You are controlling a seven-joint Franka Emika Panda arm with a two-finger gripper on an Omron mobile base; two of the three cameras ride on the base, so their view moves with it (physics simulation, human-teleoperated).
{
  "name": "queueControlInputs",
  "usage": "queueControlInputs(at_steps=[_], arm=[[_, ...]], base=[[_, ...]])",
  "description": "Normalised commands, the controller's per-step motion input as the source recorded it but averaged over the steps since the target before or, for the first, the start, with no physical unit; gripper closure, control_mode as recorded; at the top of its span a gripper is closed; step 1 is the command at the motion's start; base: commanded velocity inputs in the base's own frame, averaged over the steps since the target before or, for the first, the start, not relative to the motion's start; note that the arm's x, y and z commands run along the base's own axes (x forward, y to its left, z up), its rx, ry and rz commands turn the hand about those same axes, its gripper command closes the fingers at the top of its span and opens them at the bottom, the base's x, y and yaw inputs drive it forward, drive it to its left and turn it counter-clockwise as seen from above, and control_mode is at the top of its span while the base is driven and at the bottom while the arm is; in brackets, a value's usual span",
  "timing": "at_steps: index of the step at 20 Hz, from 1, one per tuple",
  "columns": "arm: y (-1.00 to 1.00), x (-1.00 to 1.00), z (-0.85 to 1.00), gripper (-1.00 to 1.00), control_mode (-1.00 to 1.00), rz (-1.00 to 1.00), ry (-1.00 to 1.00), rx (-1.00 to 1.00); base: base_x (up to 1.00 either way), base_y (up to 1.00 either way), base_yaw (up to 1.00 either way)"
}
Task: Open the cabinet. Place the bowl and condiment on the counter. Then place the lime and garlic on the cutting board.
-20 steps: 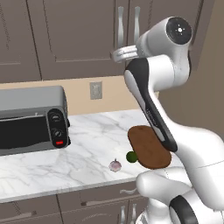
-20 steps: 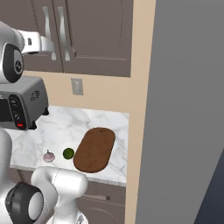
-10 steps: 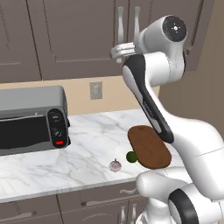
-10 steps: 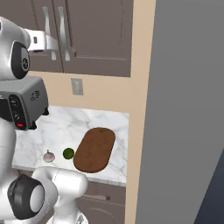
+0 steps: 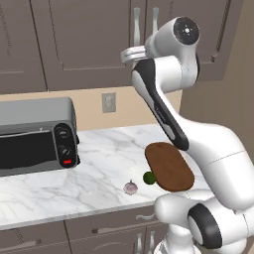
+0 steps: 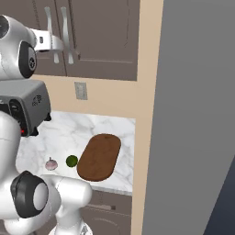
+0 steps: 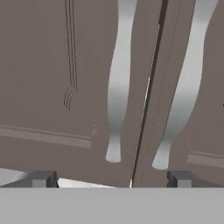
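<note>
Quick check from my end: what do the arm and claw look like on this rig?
The arm is glossy white with rounded segments, dark grey joint bands and a dark round cap at the wrist. The claw has two small, blocky dark grey fingertips. No cables show.

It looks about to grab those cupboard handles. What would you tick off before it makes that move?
1. Hand open: ok, the fingers stand wide apart.
2. Hand empty: ok, nothing sits between the fingers.
3. Hand facing the cabinet handles: ok, the hand view looks straight at the two silver handles, with the door seam between the fingertips.
4. Handle inside the fingers: not ok, the handles lie ahead of the tips, not between them.
5. Doors shut: ok, both look closed, so the pull is still to come.
6. Lime and garlic out of the way: ok, both lie low on the counter beside the cutting board.
</note>
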Motion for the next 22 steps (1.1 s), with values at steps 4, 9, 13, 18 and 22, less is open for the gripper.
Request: queueControlInputs(at_steps=[4, 9, 13, 18, 22], arm=[[0.00, 0.26, 0.00, -1.00, -1.00, 0.00, 0.00, 0.00], [0.00, 0.37, 0.00, -1.00, -1.00, 0.00, 0.00, 0.00], [0.00, 0.39, -0.01, -1.00, -1.00, 0.00, 0.00, 0.00], [0.08, 0.37, -0.04, -1.00, -1.00, 0.00, 0.00, 0.00], [0.14, 0.40, -0.08, -1.00, -1.00, 0.00, 0.00, 0.00]], base=[[0.00, 0.00, 0.00], [0.00, 0.00, 0.00], [0.00, 0.00, 0.00], [0.00, 0.00, 0.00], [0.00, 0.00, 0.00]])
